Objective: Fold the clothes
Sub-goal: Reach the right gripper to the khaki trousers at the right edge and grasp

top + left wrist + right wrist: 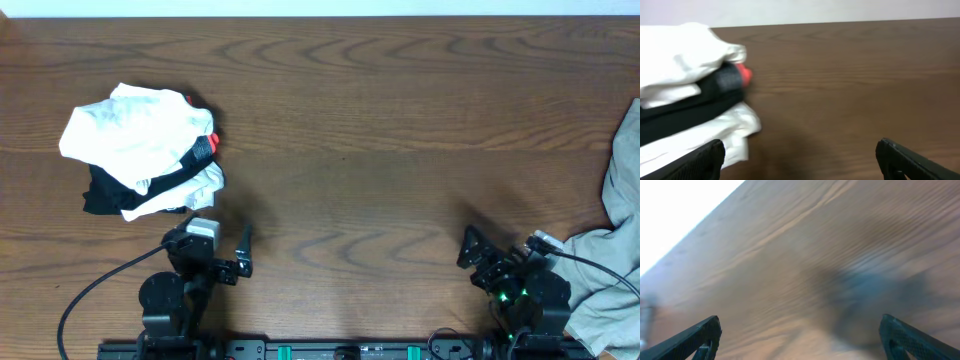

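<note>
Where the clothes lie: the light grey cloth is bunched well to the right of the pile of white and black garments [140,150], running off the picture at the worktop's [380,120] right edge.
Pile: near the left end; a red bit [211,140] shows on its right side.
Left fingers [705,160]: spread wide, holding nothing, just on the near side of the pile.
Right fingers [700,337]: spread wide, holding nothing, far right of the pile, above bare wood.
Open room: bare wood from the pile's right side across the middle, and behind the pile to the far edge.
</note>
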Action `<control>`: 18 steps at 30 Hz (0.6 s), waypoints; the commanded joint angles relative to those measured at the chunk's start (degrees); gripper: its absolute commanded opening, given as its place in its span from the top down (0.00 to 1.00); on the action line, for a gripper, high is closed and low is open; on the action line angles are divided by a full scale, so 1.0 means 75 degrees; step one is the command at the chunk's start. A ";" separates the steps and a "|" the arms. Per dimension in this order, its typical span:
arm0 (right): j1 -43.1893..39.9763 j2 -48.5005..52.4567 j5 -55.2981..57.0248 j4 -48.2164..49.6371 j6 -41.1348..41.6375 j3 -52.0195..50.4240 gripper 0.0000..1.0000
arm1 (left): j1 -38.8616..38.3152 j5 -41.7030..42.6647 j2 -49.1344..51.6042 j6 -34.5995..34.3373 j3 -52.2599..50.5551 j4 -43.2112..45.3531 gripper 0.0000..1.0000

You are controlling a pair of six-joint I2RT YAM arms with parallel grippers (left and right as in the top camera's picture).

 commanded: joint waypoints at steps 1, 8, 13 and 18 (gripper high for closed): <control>0.0061 -0.0041 -0.1081 0.0423 0.1515 -0.0087 0.01 | 0.0020 0.1580 -0.0050 -0.0545 -0.0111 -0.0029 0.02; 0.0061 0.0376 -0.3136 0.2769 -0.0289 0.0198 0.01 | 0.0020 0.2678 0.0035 -0.2122 0.0530 0.0734 0.02; 0.0061 0.1964 -0.3398 0.2498 -0.1422 0.1408 0.01 | 0.0020 0.2675 0.0842 -0.2471 0.1483 0.1241 0.02; 0.0061 0.4412 -0.2967 0.1218 -0.2524 0.3334 0.01 | 0.0020 0.2710 0.2824 -0.2559 0.3019 0.0842 0.02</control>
